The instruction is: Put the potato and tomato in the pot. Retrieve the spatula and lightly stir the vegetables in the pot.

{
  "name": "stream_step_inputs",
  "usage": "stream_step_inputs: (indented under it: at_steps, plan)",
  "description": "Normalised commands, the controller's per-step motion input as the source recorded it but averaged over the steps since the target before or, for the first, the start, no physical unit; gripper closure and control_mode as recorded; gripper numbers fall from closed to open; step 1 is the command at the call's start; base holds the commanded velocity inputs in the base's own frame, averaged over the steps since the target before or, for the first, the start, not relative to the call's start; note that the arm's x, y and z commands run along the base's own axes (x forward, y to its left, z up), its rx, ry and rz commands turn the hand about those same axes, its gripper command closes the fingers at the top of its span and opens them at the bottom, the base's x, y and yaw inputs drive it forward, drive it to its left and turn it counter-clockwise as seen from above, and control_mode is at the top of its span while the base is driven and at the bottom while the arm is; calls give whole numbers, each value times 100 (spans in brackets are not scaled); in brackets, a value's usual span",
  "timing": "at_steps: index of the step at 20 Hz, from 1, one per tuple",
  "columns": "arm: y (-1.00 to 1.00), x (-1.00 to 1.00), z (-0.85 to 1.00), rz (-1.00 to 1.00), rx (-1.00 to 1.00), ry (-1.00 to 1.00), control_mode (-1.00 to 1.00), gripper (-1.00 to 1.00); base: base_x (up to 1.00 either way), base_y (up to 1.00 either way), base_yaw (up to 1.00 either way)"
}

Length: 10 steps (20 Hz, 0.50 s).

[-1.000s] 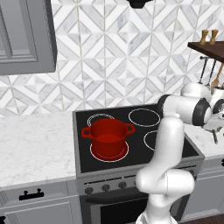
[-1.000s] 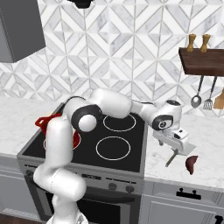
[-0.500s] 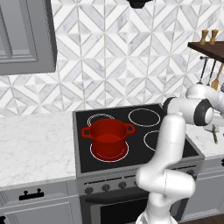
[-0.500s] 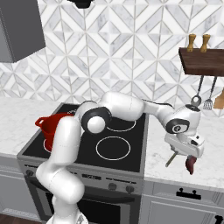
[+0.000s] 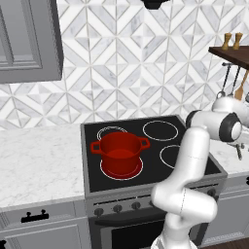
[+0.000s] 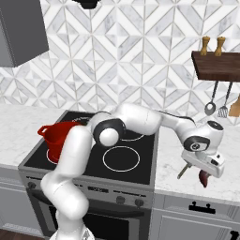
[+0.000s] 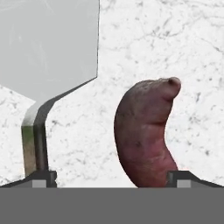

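Note:
The potato [image 7: 146,131], a curved reddish-brown tuber, lies on the white marble counter just right of the stove, also seen as a dark red lump [image 6: 203,178]. The spatula lies beside it, its pale grey blade [image 7: 48,43] flat on the counter and its thin dark handle [image 6: 183,170] pointing toward the counter's front. My gripper [image 7: 112,178] [image 6: 200,169] [image 5: 239,146] hovers open low over both, one fingertip by the spatula handle and the other by the potato's end. The red pot [image 5: 119,151] [image 6: 58,137] stands on the front left burner. The tomato is out of view.
A wooden wall shelf [image 6: 218,66] carries two pepper mills, with a ladle [image 6: 210,107] and other utensils hanging under it, above the counter. The black stovetop [image 6: 122,159] has several burner rings. A grey wall cabinet [image 5: 29,44] hangs at the upper left.
The arm has swung right and down, farther over the counter, bringing the open gripper close above the potato and spatula. The pot has not moved.

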Motion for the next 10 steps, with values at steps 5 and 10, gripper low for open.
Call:
stream_step_inputs:
  at_steps: [5, 10]
  plan:
    - [-5, -5, -42, 1, 0, 0, -100, -100, 0, 0, 0]
    - [-14, 0, -40, 5, 0, -1, -100, -100, 0, 0, 0]
